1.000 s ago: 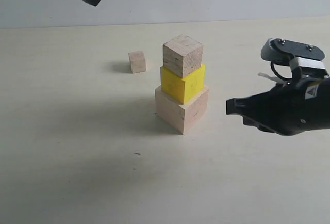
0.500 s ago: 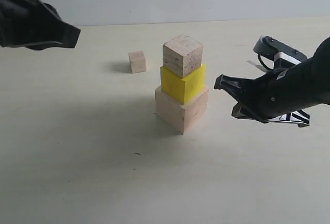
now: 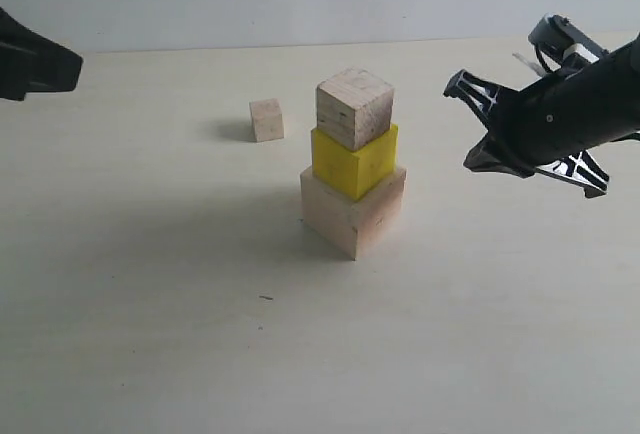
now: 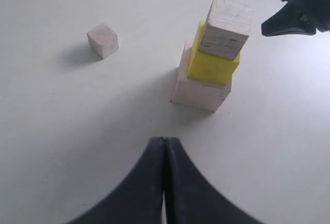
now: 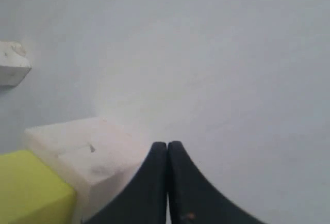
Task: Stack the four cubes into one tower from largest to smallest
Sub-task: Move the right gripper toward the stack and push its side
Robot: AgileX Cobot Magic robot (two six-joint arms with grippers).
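Three cubes form a tower at mid-table: the largest pale wood cube (image 3: 352,216) at the base, the yellow cube (image 3: 355,162) on it, and the grainy wood cube (image 3: 354,108) on top, each turned a little. The smallest pale cube (image 3: 266,120) sits alone on the table, behind and left of the tower. My right gripper (image 3: 488,126) hangs shut and empty to the right of the tower, level with its upper half. My left gripper (image 3: 70,64) is shut and empty at the far left edge. The left wrist view shows the tower (image 4: 212,64) and the small cube (image 4: 103,40) beyond the shut left gripper (image 4: 164,140).
The table (image 3: 200,304) is a plain pale surface with a tiny dark speck (image 3: 265,298) in front of the tower. A pale wall runs along the far edge. In the right wrist view the base cube (image 5: 77,152) and the yellow cube (image 5: 31,188) lie close beside the right gripper (image 5: 167,145).
My right gripper has moved back from the exterior camera, away from the tower. My left gripper came down from the top of the view to the far left edge. The cubes have not moved.
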